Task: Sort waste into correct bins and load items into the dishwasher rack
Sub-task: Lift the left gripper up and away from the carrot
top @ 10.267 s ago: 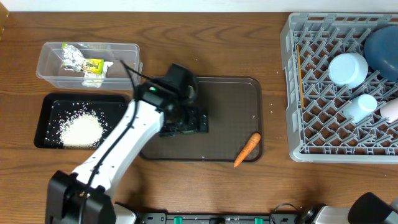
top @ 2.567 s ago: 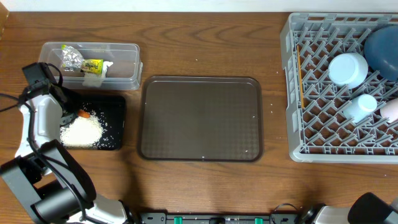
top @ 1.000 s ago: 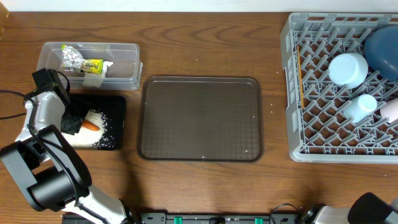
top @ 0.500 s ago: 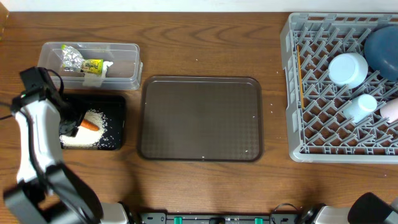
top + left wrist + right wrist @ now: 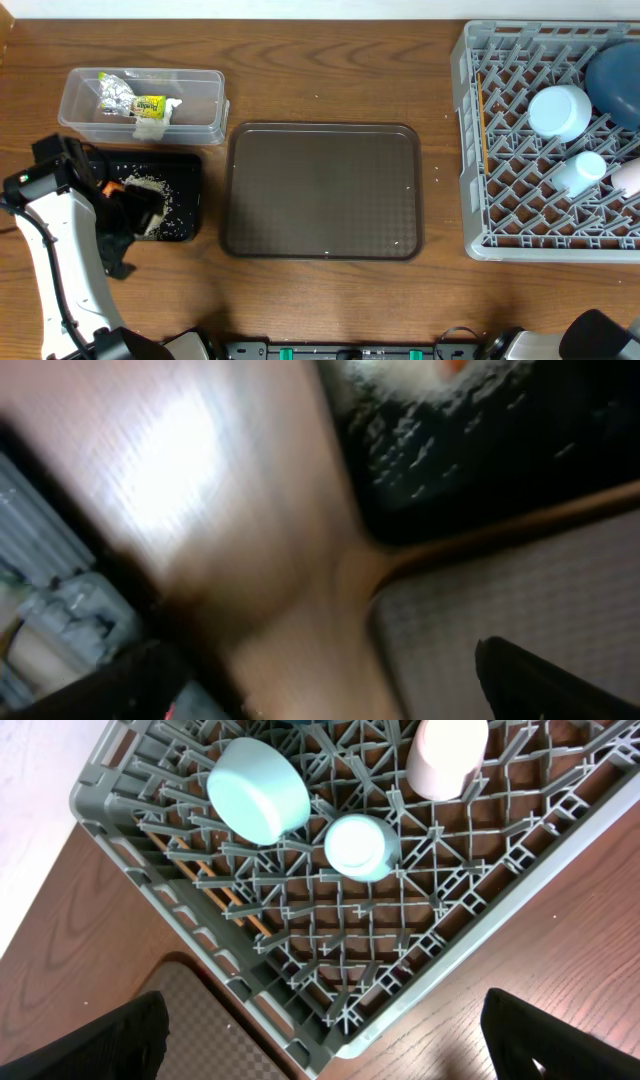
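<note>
The white left arm (image 5: 60, 250) lies across the shallow black rectangular tray (image 5: 190, 205), blocking its left side. A strip of wooden counter (image 5: 442, 150) runs between the brown serving tray (image 5: 320, 190) and the grey plastic rack (image 5: 471, 150).

1. The whole view is blurred; a brown wooden counter (image 5: 250, 560) fills the middle, with a bright patch of glare at upper left.
2. The black tray (image 5: 520, 470) sits at upper right; white rice grains (image 5: 410, 375) are scattered in it and heaped at the top edge; a sliver of orange carrot (image 5: 455, 366) shows just beside the heap.
3. A corner of the brown serving tray (image 5: 520, 610) lies at lower right; a strip of counter separates it from the black tray.
4. The left hand (image 5: 320, 665) has its dark fingers (image 5: 540, 680) in the two bottom corners, spread wide, nothing between them.
5. Grey shapes (image 5: 60, 590) at the left edge are too blurred to make out.
</note>
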